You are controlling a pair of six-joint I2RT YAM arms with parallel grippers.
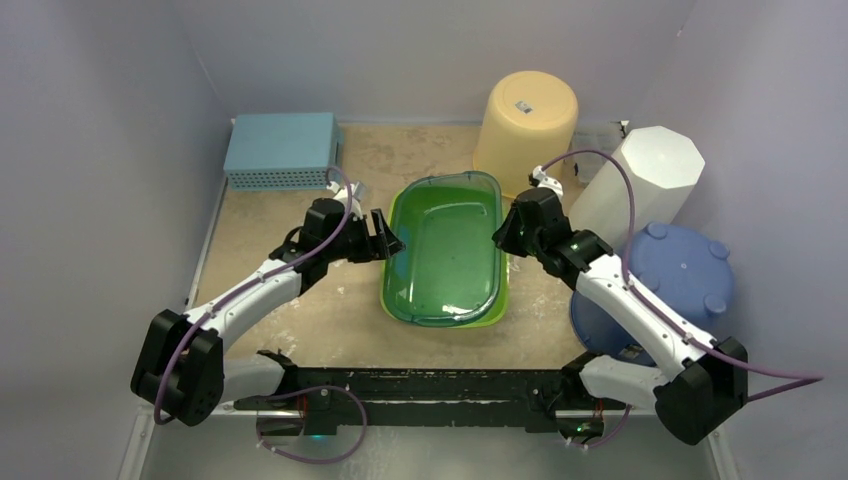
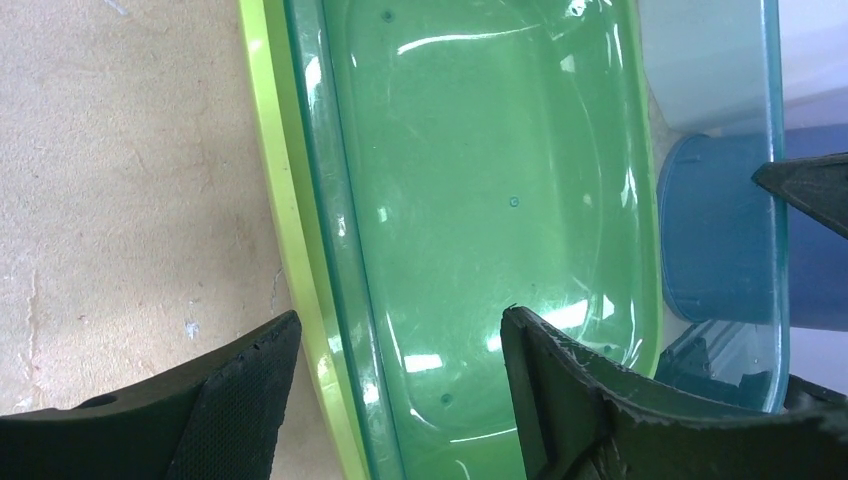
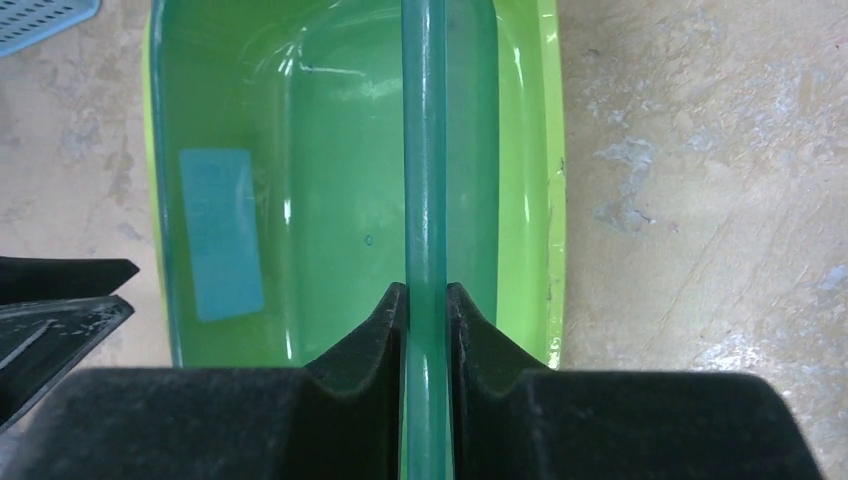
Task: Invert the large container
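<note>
On the worn tan surface (image 1: 330, 310), at its centre, the clear green large container (image 1: 445, 250) sits upright in a lime-green tub (image 2: 262, 120). The right gripper (image 3: 425, 300) pinches its right rim. The left gripper (image 2: 400, 318) is spread astride the left rim, likely to share the flip.

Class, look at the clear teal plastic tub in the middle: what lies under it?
A lime-green plastic tub. Its rim shows beside the clear teal plastic tub, and its floor is visible through the clear wall. The table beneath both tubs is covered.
</note>
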